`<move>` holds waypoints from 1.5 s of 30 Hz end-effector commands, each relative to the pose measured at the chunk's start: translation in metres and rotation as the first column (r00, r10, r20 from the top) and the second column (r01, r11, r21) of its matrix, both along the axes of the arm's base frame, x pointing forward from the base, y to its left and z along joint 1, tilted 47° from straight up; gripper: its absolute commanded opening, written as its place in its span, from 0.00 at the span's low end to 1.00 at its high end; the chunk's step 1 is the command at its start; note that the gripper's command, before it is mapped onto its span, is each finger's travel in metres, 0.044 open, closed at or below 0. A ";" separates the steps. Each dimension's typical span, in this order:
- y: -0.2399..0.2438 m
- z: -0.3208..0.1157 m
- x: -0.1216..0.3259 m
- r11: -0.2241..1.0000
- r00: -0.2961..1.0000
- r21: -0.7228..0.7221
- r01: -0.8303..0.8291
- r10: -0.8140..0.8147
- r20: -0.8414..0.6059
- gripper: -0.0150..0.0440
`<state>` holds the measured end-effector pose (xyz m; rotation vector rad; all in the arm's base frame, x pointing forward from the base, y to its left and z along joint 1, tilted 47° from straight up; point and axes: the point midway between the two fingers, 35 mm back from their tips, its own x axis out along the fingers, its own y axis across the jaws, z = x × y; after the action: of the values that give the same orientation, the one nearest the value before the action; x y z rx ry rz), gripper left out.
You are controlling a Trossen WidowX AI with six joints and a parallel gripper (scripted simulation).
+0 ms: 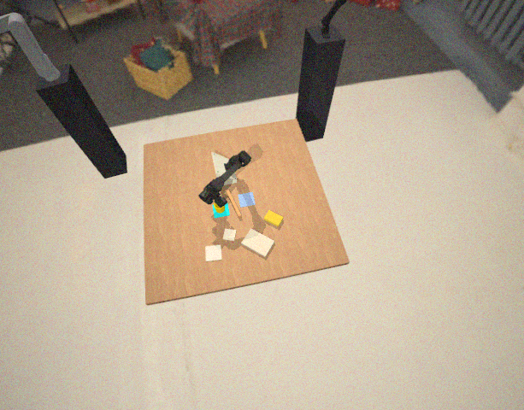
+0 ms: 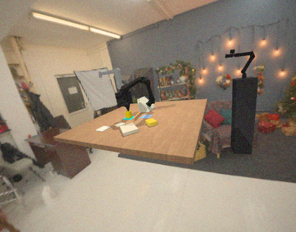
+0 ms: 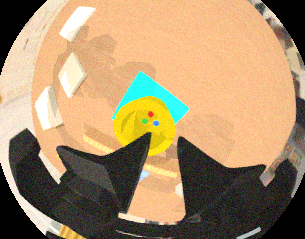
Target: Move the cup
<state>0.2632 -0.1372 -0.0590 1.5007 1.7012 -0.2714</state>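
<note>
The yellow cup (image 1: 219, 208) (image 2: 128, 114) (image 3: 125, 121) stands upright on the cyan pad (image 1: 216, 214) (image 3: 143, 87). Inside it the wrist view shows a red marble (image 3: 151, 114), a green marble (image 3: 144, 121) and a blue marble (image 3: 156, 123). My gripper (image 2: 128, 110) (image 3: 164, 138) is partly open, its fingertips apart at the cup's rim. One fingertip overlaps the cup in the wrist view, and the other lies just outside its edge. Whether either touches the rim cannot be told. The blue pad (image 1: 246, 199) (image 2: 146, 116) has nothing on it.
An orange wooden bar (image 1: 233, 205) (image 3: 98, 143) lies between the pads. A yellow block (image 1: 273, 218) (image 2: 151, 122), a thick white block (image 1: 257, 243) (image 2: 129, 129) and two flat white squares, one nearer (image 1: 229, 234) and one farther (image 1: 213, 253), lie on the table.
</note>
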 end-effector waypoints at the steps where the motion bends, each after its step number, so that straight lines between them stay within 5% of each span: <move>1: -0.007 0.006 0.000 1.000 1.000 -0.007 0.000 0.000 0.004 0.50; 10: -0.012 0.013 -0.002 1.000 1.000 -0.006 0.001 -0.001 0.004 0.50; 21: -0.011 0.013 -0.001 1.000 1.000 0.000 0.003 -0.003 0.000 0.99; 45: -0.050 0.054 -0.002 1.000 1.000 -0.003 0.005 -0.005 0.001 1.00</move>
<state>0.2612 -0.1876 -0.0049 1.5023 1.6953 -0.2756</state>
